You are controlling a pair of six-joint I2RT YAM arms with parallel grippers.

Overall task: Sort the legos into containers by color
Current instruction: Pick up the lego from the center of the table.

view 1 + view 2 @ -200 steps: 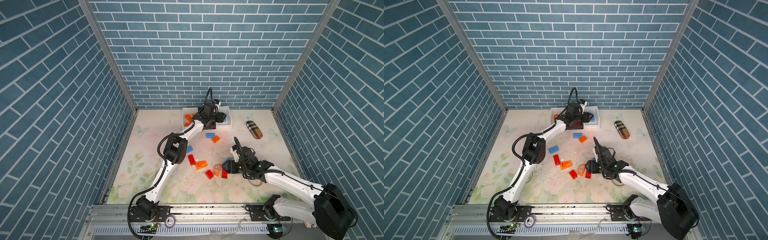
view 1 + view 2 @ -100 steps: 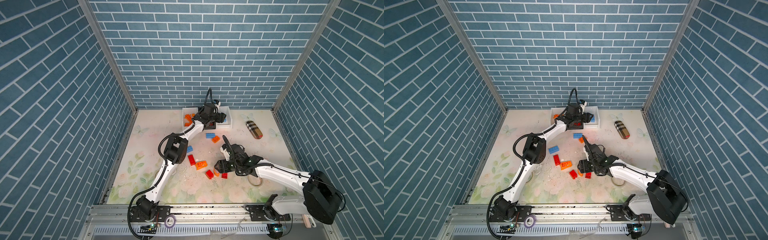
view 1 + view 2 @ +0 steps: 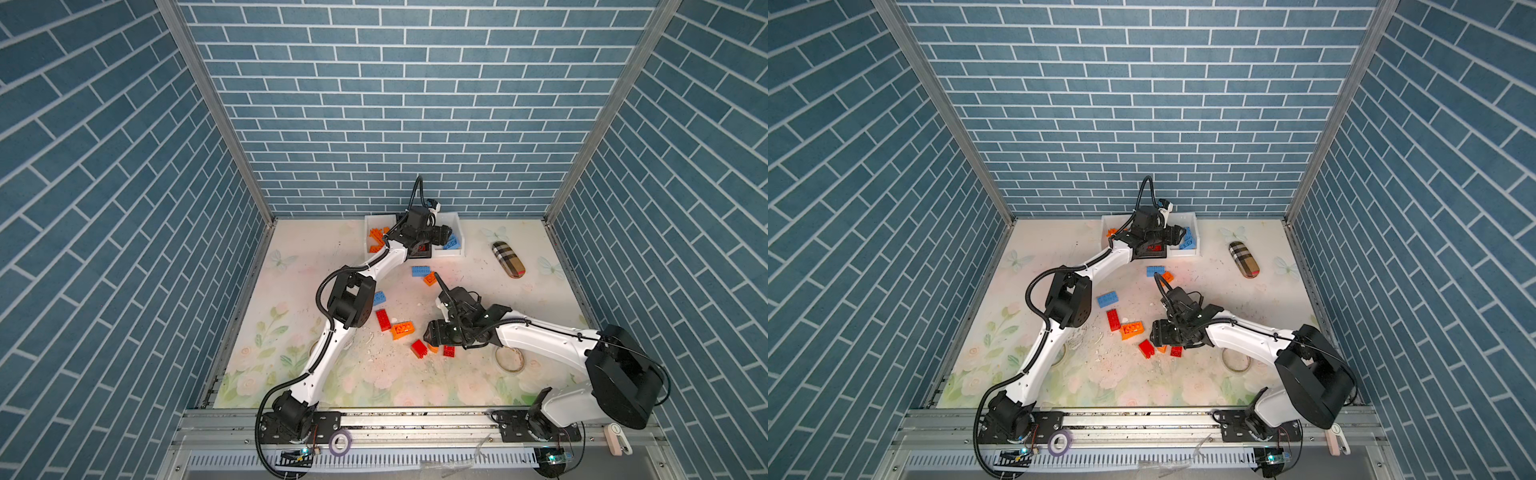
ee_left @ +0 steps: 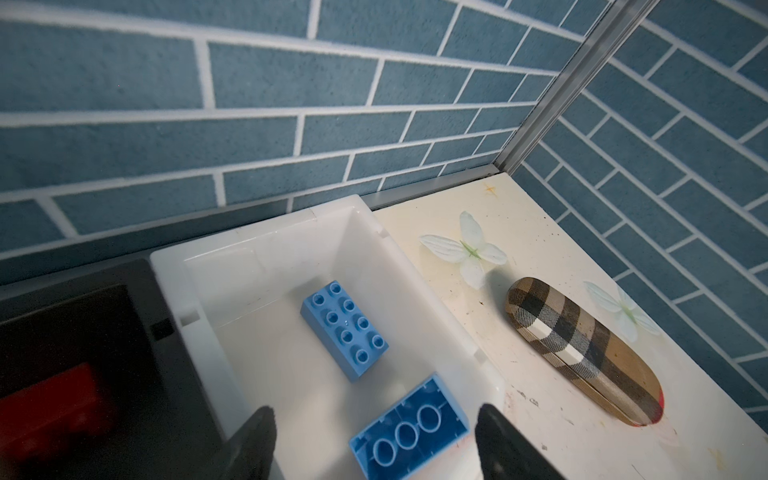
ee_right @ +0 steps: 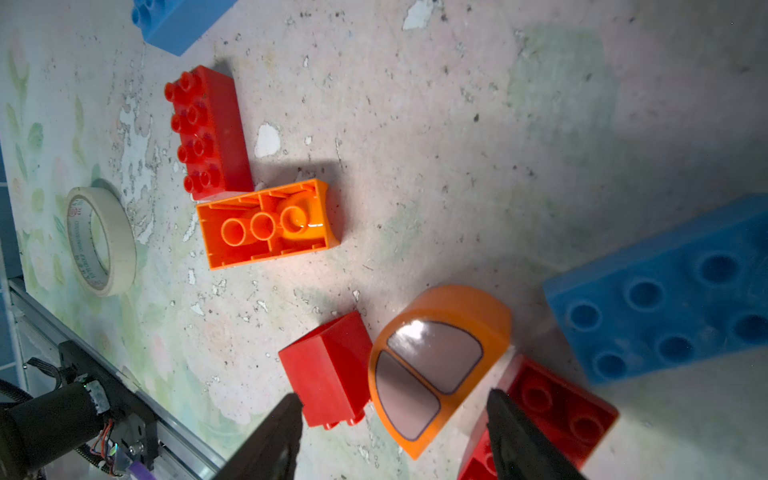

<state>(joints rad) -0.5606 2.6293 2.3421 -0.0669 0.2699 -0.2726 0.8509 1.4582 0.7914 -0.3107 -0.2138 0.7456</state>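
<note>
My left gripper (image 4: 376,440) hangs open over the back white container (image 4: 253,230). Two light blue legos lie in it, one studs-up (image 4: 345,332) and one upside down (image 4: 409,428) under the jaws. Beside it the black container (image 4: 83,299) holds a red brick (image 4: 54,403). Another white container (image 3: 368,232) holds orange legos. My right gripper (image 5: 392,409) is open over the orange arched window piece (image 5: 436,357), with red bricks (image 5: 328,370) on either side. Loose red (image 3: 383,320), orange (image 3: 402,330) and blue (image 3: 420,271) legos lie mid-table.
A tan plaid case (image 3: 508,259) lies at the back right. A clear tape roll (image 3: 509,359) sits under my right forearm, and a purple tape roll (image 5: 102,241) lies near the front rail. A large blue brick (image 5: 665,291) is close to my right gripper.
My right gripper has swung left from beside the tape roll to over the red and orange pieces. The left gripper stayed over the containers and its jaws widened.
</note>
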